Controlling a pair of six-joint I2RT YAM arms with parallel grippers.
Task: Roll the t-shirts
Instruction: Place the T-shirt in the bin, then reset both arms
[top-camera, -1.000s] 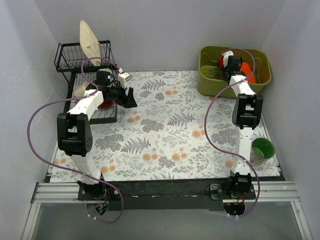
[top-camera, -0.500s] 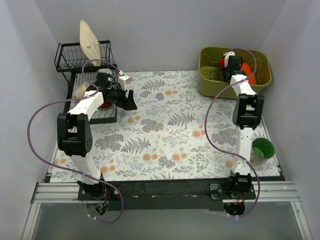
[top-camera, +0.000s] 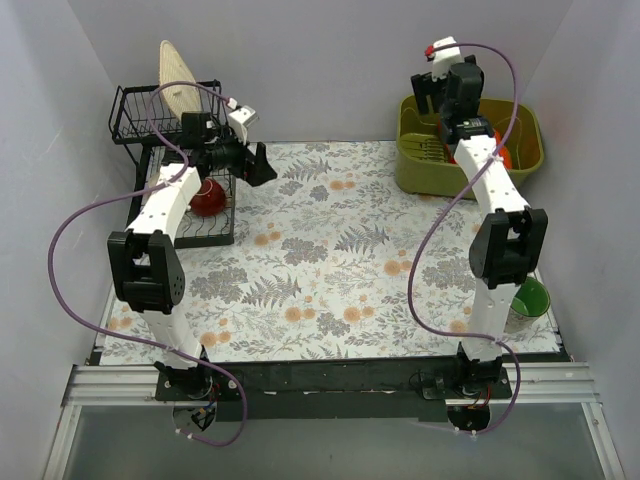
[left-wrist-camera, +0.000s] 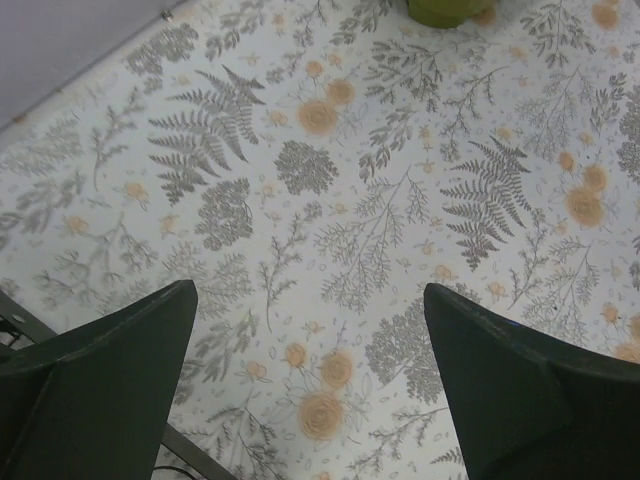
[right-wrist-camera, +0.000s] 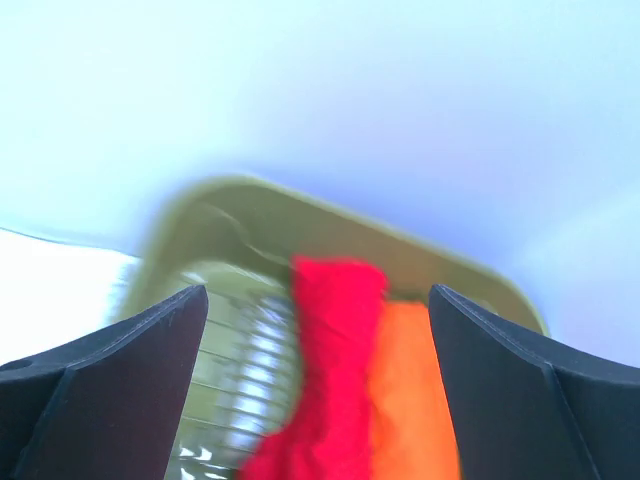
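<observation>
Red t-shirt and orange bundle lie bunched and touching inside the olive bin, at the upper right of the overhead view. Neither is on the table.

Right end effector hangs above the bin, fingers spread, pinching nothing. Its wrist view is blurred, so cloth detail cannot be read.

Left end effector is likewise spread and empty, over the patterned table just beside the dish rack at upper left, where a red bowl sits.

Risks, as judged:
- One pinch may gather both garments, since they overlap.
- Cloth may snag on the ribbed insert in the bin and drag the bin along.
- A shallow pinch may let the cloth slip out and fall back.
- The left arm or its cable may foul the rack.
</observation>
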